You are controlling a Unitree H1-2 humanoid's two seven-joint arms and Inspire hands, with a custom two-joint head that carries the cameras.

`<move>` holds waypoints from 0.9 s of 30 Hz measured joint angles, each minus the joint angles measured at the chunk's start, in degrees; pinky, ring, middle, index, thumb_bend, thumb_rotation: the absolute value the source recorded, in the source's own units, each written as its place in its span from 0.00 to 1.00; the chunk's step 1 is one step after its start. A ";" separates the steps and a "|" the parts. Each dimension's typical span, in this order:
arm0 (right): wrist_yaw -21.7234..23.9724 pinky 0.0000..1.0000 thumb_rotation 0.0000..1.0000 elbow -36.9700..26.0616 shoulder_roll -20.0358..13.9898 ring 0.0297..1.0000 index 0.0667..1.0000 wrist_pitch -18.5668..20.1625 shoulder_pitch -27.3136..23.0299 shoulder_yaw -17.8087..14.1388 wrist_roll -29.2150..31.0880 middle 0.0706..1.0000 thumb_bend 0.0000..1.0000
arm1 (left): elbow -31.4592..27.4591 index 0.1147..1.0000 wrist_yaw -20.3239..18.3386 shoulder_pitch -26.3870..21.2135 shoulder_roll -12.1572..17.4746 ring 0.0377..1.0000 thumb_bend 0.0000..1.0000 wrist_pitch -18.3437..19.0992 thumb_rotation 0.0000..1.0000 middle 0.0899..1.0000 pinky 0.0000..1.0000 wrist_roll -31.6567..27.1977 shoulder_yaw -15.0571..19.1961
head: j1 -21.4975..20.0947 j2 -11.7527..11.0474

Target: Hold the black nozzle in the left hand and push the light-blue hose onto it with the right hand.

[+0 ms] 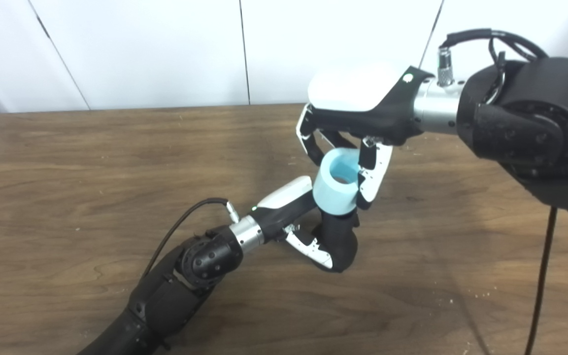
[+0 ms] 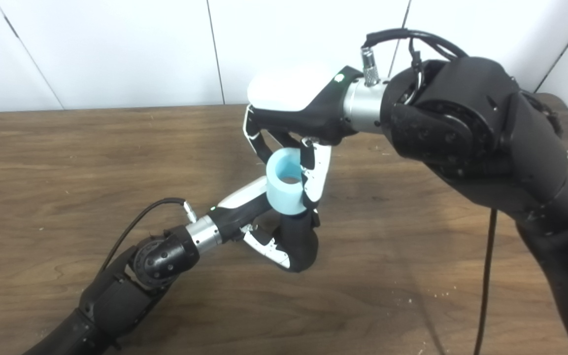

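- Above mid-surface [image 1: 91, 162], toward the far edge: left hand [image 1: 308, 227] clamped around black nozzle [image 1: 340, 241], held upright.
- Light-blue hose [image 1: 335, 185] gripped by right hand [image 1: 357, 123], seated over nozzle top; depth of seating not visible.
- Risk: off-axis push, hose cocking or slipping free.

The left hand [image 1: 308, 224], white-shelled with black fingers on a silver wrist cuff and a black jointed forearm, reaches in from the lower left with its palm side turned downward and its fingers curled shut around an object held upright. The right hand [image 1: 357, 106], of the same white-and-black build, comes in from the upper right on a bulky black arm, knuckles upward, its fingers [image 2: 313, 172] hanging down and closed around a second object directly above the left hand.
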 measured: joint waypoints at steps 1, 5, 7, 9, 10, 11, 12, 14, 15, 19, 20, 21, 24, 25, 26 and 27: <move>0.00 0.05 0.12 0.00 -0.01 0.10 0.45 0.00 -0.22 0.00 0.01 0.18 0.52 | 0.00 0.42 0.00 0.00 0.00 0.54 0.50 0.00 0.09 0.45 0.58 0.00 0.00 | 0.00 0.00; 0.00 0.05 0.12 0.06 0.00 0.10 0.45 0.00 -0.42 0.17 0.30 0.18 0.52 | -0.01 0.42 -0.04 0.00 0.00 0.56 0.50 0.00 0.09 0.46 0.60 -0.02 0.00 | 0.00 0.00; 0.00 0.05 0.12 0.10 -0.02 0.11 0.45 0.00 -0.43 0.15 0.51 0.18 0.52 | -0.01 0.42 -0.05 0.00 0.00 0.55 0.50 0.00 0.09 0.46 0.59 -0.10 0.01 | 0.00 0.00; 0.00 0.05 0.12 0.10 -0.07 0.11 0.45 0.00 -0.43 0.14 0.59 0.19 0.52 | -0.01 0.42 -0.06 0.00 0.00 0.55 0.50 0.00 0.09 0.46 0.58 -0.12 0.00 | 0.00 0.00; 0.00 0.05 0.12 0.10 -0.08 0.11 0.45 0.00 -0.43 0.14 0.58 0.19 0.52 | -0.01 0.42 -0.07 0.00 0.00 0.55 0.50 0.00 0.09 0.46 0.59 -0.13 0.00 | 0.00 0.00; 0.00 0.05 0.12 0.11 -0.09 0.11 0.45 0.00 -0.43 0.15 0.58 0.19 0.52 | -0.01 0.42 -0.08 0.01 0.00 0.55 0.50 0.00 0.09 0.46 0.59 -0.13 0.00 | -0.17 0.26; 0.00 0.05 0.12 0.12 -0.10 0.11 0.45 0.00 -0.43 0.15 0.58 0.19 0.52 | -0.01 0.42 -0.08 0.01 0.00 0.56 0.50 0.00 0.09 0.46 0.59 -0.13 0.00 | -0.18 0.26; 0.00 0.05 0.12 0.22 -0.14 0.11 0.45 0.00 -0.43 0.21 0.57 0.19 0.52 | -0.02 0.42 -0.11 0.01 0.00 0.56 0.50 0.00 0.09 0.47 0.60 -0.14 0.00 | -0.18 0.26; 0.00 0.05 0.12 0.26 -0.19 0.11 0.45 0.00 -0.44 0.31 0.56 0.19 0.52 | -0.02 0.42 -0.11 0.01 0.00 0.56 0.50 0.00 0.09 0.47 0.60 -0.14 0.00 | -0.18 0.26; 0.00 0.05 0.12 0.29 -0.31 0.11 0.45 0.00 -0.44 0.83 0.56 0.19 0.52 | -0.02 0.42 -0.15 0.01 0.00 0.56 0.50 0.00 0.09 0.47 0.60 -0.16 0.00 | -0.09 0.26; 0.00 0.05 0.12 0.30 -0.30 0.11 0.45 0.00 -0.44 0.84 0.56 0.19 0.52 | -0.02 0.42 -0.16 0.01 0.00 0.56 0.50 0.00 0.09 0.47 0.59 -0.17 0.00 | -0.09 0.35; 0.00 0.05 0.12 0.31 -0.30 0.11 0.45 0.00 -0.44 0.84 0.56 0.19 0.52 | -0.02 0.42 -0.18 0.01 0.00 0.56 0.50 0.00 0.09 0.47 0.59 -0.20 0.00 | -0.09 0.35; 0.00 0.05 0.12 0.46 -0.29 0.11 0.45 0.00 -0.44 0.85 0.56 0.19 0.52 | -0.02 0.42 -0.20 0.01 0.00 0.56 0.50 0.00 0.09 0.47 0.59 -0.27 0.00 | -0.18 0.26; 0.00 0.05 0.12 0.56 -0.29 0.11 0.45 0.00 -0.44 0.85 0.58 0.19 0.52 | -0.02 0.42 -0.21 0.01 0.00 0.56 0.50 0.00 0.09 0.47 0.60 -0.28 0.01 | -0.18 0.18; 0.00 0.05 0.12 0.67 -0.30 0.11 0.45 0.00 -0.44 0.85 0.61 0.19 0.52 | -0.02 0.41 -0.22 0.01 0.00 0.56 0.50 0.00 0.09 0.47 0.60 -0.29 0.00 | -0.18 0.18; 0.00 0.05 0.12 0.88 -0.31 0.11 0.45 0.00 -0.45 0.85 0.71 0.19 0.52 | -0.02 0.42 -0.22 0.01 0.00 0.56 0.50 0.00 0.09 0.47 0.61 -0.30 0.00 | -0.18 0.18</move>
